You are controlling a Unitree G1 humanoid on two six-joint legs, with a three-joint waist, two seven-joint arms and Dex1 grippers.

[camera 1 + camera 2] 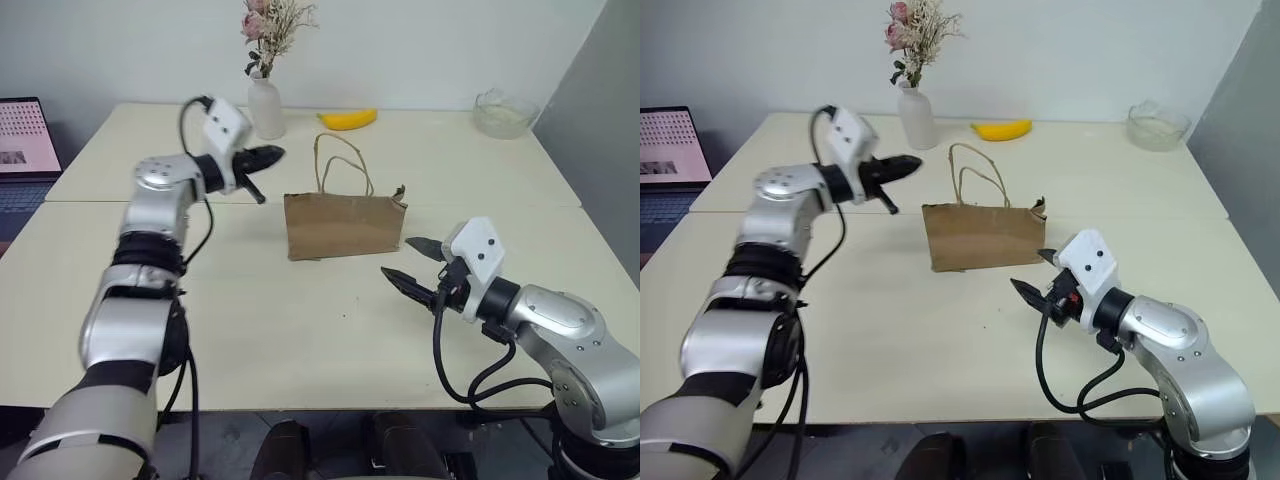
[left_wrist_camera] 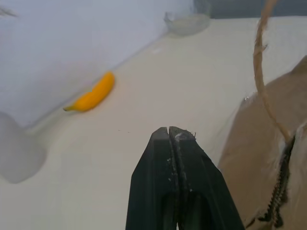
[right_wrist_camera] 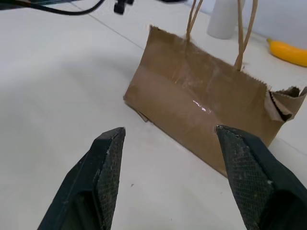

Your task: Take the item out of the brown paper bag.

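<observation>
Nearest, the right gripper (image 1: 412, 262) hangs over the table (image 1: 300, 340), jaws wide apart and empty, aimed at the brown paper bag (image 1: 342, 226). The bag stands upright mid-table. Left of it, the raised left gripper (image 1: 272, 155) is fully closed, empty. A banana (image 1: 347, 119) lies far behind. The item cannot be seen.

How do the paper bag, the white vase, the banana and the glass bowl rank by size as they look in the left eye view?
1. Brown paper bag, clearly largest, though also nearest the camera.
2. White vase without its flowers, and glass bowl: they look about alike, one tall, one wide, so I won't rank them.
3. Banana, smallest.
</observation>
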